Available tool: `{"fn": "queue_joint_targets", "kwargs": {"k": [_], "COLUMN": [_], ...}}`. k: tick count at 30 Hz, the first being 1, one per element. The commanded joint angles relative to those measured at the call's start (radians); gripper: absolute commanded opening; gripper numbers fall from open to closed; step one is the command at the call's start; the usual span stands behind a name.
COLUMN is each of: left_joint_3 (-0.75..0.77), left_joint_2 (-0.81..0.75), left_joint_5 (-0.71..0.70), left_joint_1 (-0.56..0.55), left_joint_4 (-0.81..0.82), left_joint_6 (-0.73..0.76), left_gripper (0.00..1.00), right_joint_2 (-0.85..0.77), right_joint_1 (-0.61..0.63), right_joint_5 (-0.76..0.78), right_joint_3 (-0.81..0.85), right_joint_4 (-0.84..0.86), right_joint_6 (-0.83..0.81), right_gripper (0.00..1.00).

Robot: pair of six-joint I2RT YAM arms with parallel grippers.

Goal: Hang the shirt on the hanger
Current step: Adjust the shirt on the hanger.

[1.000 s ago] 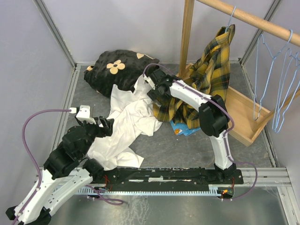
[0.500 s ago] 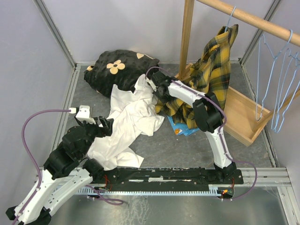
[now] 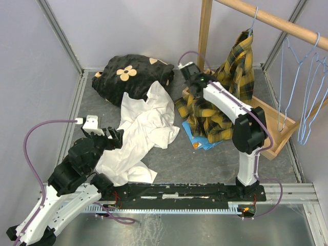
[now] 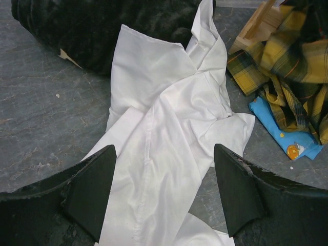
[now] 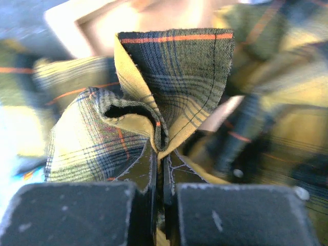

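R gripper (image 3: 191,83) closed tight on a fold of the shirt (image 3: 221,105); wrist view: both fingers (image 5: 77,215) pressed together, no gap showing, a bunched edge of plaid cloth (image 5: 174,72) pinched at the tips and flaring up above them; the fold curls open to the left of the pinch.

Top view: grip point sits at the shirt's left edge, near the foot of the wooden post (image 3: 205,36); R arm stretched far fwd across the plaid.

Shirt position: upper end hangs high under the wooden rail (image 3: 279,23), just below the hook of a pale-blue wire hanger (image 3: 254,15); hanger's body hidden in the cloth, so can't tell how much of the shirt is on it; rest of shirt drapes down and heaps on the table, partly over the wooden base tray (image 3: 269,130); a blue printed cloth (image 3: 197,139) pokes out under its lower edge.

L gripper (image 3: 117,137) open wide, holding nothing; wrist view: fingers (image 4: 92,189) spread apart above a white garment (image 4: 164,113); plaid lies well off to its right (image 4: 302,61), not near these fingers.

Black cloth w/ cream flowers (image 3: 130,74) at back left, touching the white garment; spare blue hangers (image 3: 307,97) on the rail at far right.
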Motion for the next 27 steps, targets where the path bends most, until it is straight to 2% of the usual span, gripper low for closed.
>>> {"fn": "queue_joint_targets", "kwargs": {"k": [1,7,9,10,11,13,14,15,17,21,27], "left_joint_3": [0.002,0.002,0.001,0.001,0.001,0.002,0.002,0.002,0.0,0.0,0.0], "left_joint_2": [-0.009,-0.008,-0.007,-0.006,-0.005,-0.005,-0.003,-0.003,-0.004,-0.006,-0.009], "left_joint_5": [-0.016,-0.019,-0.02,-0.022,-0.022,-0.023,-0.024,-0.022,-0.022,-0.021,-0.021], "left_joint_1": [0.004,0.004,0.004,0.003,0.002,0.004,0.005,0.004,0.003,0.004,0.004], "left_joint_4": [0.042,0.041,0.04,0.039,0.04,0.04,0.04,0.039,0.04,0.041,0.041], "left_joint_6": [-0.032,-0.034,-0.034,-0.034,-0.034,-0.035,-0.035,-0.034,-0.035,-0.034,-0.036], "left_gripper": [0.83,0.83,0.83,0.83,0.83,0.83,0.83,0.83,0.83,0.83,0.83], "right_joint_2": [-0.033,0.054,0.093,0.108,0.116,0.118,0.107,0.093,0.05,-0.034,-0.096], "right_joint_1": [-0.08,-0.173,-0.193,-0.199,-0.202,-0.201,-0.2,-0.197,-0.192,-0.18,-0.107], "right_joint_5": [0.193,0.294,0.283,0.251,0.213,0.126,0.089,0.065,-0.013,-0.24,-0.325], "right_joint_3": [0.058,0.174,0.226,0.249,0.272,0.304,0.31,0.31,0.301,0.267,0.205], "right_joint_4": [0.028,0.002,-0.036,-0.059,-0.078,-0.111,-0.117,-0.115,-0.097,-0.038,0.035], "right_joint_6": [0.001,-0.028,-0.025,-0.024,-0.025,-0.022,-0.015,-0.007,0.004,-0.004,-0.1], "right_gripper": [0.0,0.0,0.0,0.05,0.17,0.5,0.61,0.67,0.73,0.79,0.83]}}
